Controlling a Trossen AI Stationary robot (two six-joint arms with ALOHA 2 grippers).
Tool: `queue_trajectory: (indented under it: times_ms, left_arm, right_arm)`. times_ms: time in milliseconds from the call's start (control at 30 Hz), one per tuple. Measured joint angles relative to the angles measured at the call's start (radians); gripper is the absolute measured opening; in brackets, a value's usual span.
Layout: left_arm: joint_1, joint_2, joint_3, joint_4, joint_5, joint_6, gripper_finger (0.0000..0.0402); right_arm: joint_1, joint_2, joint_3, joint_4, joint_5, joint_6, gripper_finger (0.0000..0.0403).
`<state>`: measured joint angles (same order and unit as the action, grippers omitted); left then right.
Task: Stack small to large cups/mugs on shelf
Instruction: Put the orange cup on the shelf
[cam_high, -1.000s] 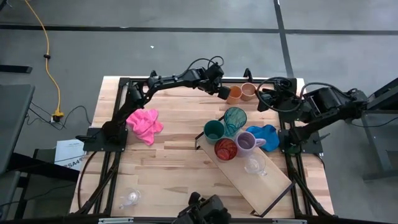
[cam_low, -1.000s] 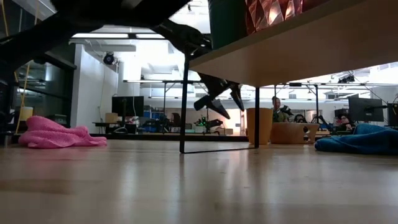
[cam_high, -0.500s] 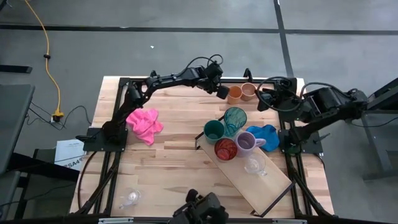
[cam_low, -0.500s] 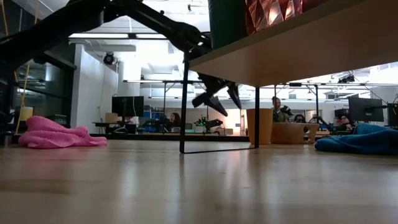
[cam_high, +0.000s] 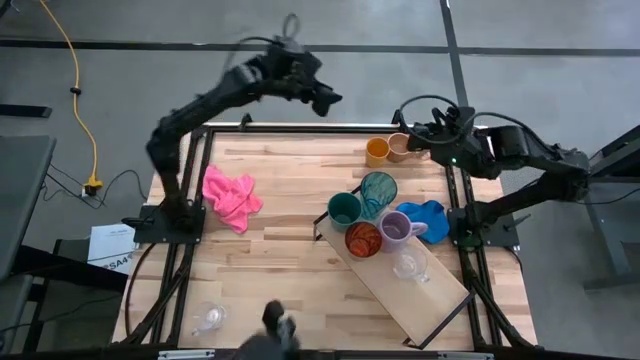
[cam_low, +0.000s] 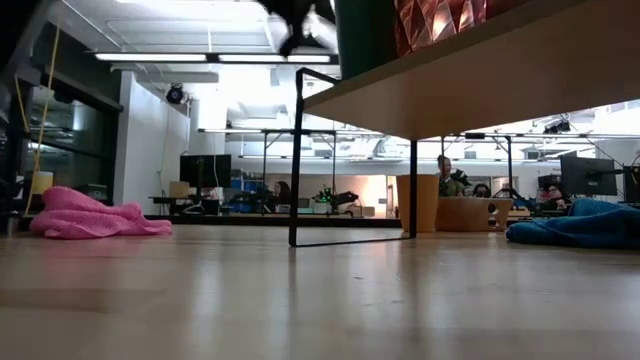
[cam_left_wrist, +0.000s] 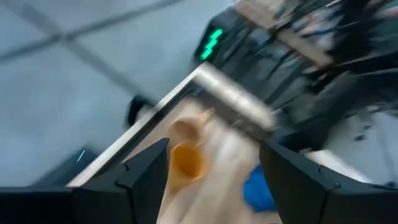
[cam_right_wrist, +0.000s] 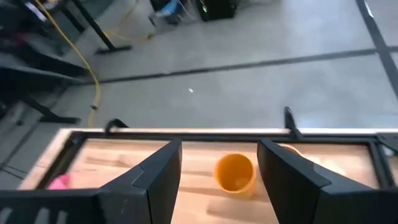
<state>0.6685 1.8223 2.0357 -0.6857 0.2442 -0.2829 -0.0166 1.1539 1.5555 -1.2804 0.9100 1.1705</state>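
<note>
Above the worktop's far edge, the left gripper (cam_high: 328, 100) has swung up and away from the orange mug (cam_high: 377, 152), which it hovered just beside half a second ago; it now hangs beyond the worktop (cam_high: 280, 270), jaws spread wide and holding nothing, as the left wrist view shows with the orange mug (cam_left_wrist: 186, 163) far below between the fingers. That retreat suggests the left arm has given up its approach and handed the far corner over to the other arm. The right gripper (cam_high: 412, 135) has meanwhile shifted slightly toward the worktop's far edge and still sits just beside the tan mug, jaws wide and empty, the orange mug (cam_right_wrist: 235, 172) framed between them in its wrist view. Neither mug has moved. The shelf (cam_high: 400, 285) lies diagonally near the middle, carrying a red-patterned cup (cam_high: 363, 239), a purple mug (cam_high: 397, 229) and a clear glass (cam_high: 407, 266), with a green cup (cam_high: 344, 210) and teal tumbler (cam_high: 378, 190) at its far end; another clear glass (cam_high: 209, 318) stands well apart at the near left. The pink cloth (cam_high: 230, 195) and blue cloth (cam_high: 425, 217) are unchanged. In the low view the gripper seen earlier under the shelf is gone from there.
</note>
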Motion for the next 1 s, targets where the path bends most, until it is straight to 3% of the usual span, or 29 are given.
queue_trajectory:
  times_ms: [200, 367, 567, 767, 1000]
  left_arm:
    - [-0.155, -0.173, -0.069, 0.185, -0.007, 0.018, 0.0234]
    - [-0.278, -0.282, -0.272, 0.391, -0.076, 0.022, 0.0234]
    - [-0.339, -0.437, -0.525, 0.574, -0.081, -0.034, 0.0234]
    - [-0.363, -0.559, -0.606, 0.572, -0.106, -0.069, 0.0234]
    - [-0.361, -0.648, -0.607, 0.547, -0.133, -0.056, 0.0234]
  right_arm:
    - [-0.122, 0.024, -0.001, -0.129, -0.145, -0.018, 0.0202]
    - [-0.259, 0.052, -0.002, -0.119, -0.251, -0.172, 0.0202]
    - [-0.424, 0.132, -0.014, -0.063, -0.380, -0.324, 0.0202]
    - [-0.528, 0.162, -0.240, 0.176, -0.632, -0.349, 0.0202]
    - [-0.506, 0.129, -0.494, 0.405, -0.648, -0.136, 0.0202]
